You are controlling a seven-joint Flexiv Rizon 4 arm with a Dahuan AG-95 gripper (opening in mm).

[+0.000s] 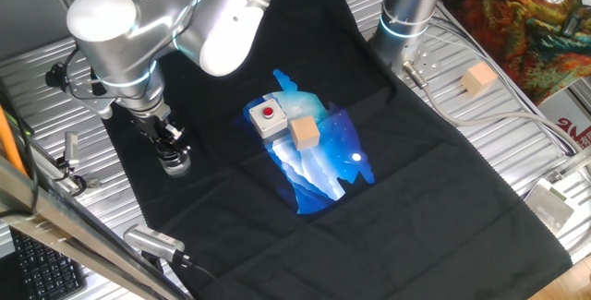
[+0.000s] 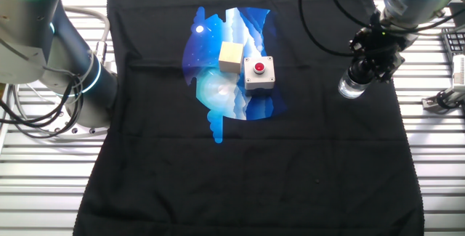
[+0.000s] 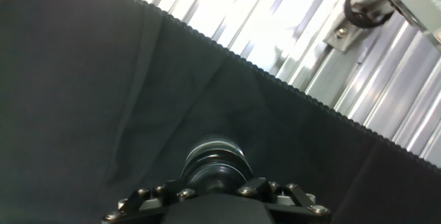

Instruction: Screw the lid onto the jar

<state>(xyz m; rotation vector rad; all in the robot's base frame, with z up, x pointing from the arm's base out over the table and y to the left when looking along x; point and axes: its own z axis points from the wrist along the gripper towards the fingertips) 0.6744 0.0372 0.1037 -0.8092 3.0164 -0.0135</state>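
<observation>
jar [image 2: 350, 87]: clear glass, stiff, slick, breakable I'd guess; on black cloth [image 2: 254, 163] near its edge, directly under my gripper [image 1: 172, 149]
lid [image 3: 219, 172]: dark cap, seems on the jar; grip its rim
gripper: closed around lid, I think
wooden cube [image 1: 304, 133], button box [image 1: 268, 117]: side by side

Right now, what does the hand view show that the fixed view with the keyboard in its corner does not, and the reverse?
Only the hand view shows the metal bracket past the cloth's edge up close. Only that fixed view shows the grey box with a red button, the wooden cube beside it and a second cube off the cloth. Both show the claw over the jar on the black cloth; the lid itself can be made out.
</observation>
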